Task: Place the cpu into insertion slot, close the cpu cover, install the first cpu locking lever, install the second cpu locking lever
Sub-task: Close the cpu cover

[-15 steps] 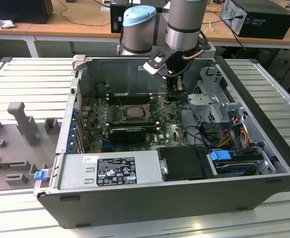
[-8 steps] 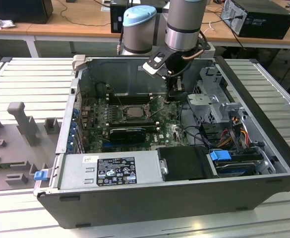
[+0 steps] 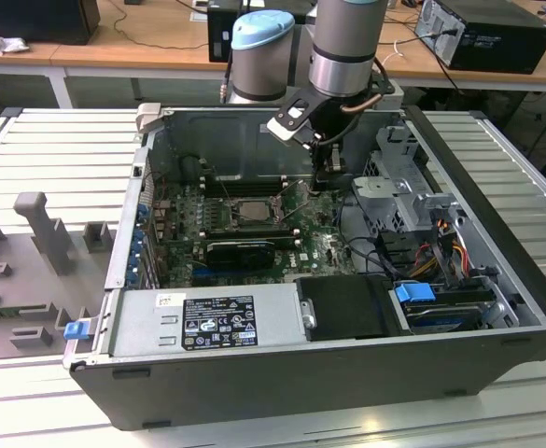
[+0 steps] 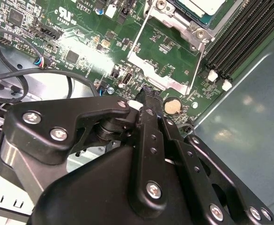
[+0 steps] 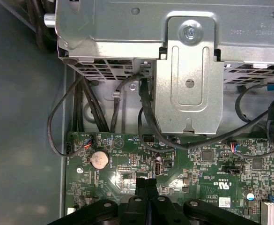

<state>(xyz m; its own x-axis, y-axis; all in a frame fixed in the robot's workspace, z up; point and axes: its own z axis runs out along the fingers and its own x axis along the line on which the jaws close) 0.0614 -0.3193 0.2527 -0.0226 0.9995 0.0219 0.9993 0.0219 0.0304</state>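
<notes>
Inside an open desktop case, low over the green motherboard: gripper with jaws pressed fully together and holding nothing, tips just above the board near the coin battery, off to the exterior view's right of the insertion slot. Pictured in the second wrist view: cpu lying pale face up in that slot, beside the long black memory slots. Appears done: step one, placing the chip. Appears not done: cpu cover, seemingly swung open on the gripper's side of the socket, with green board showing through its window, and thin wire locking levers, apparently loose rather than hooked down. Judged roughly a quarter complete, with cover and both levers outstanding.
</notes>
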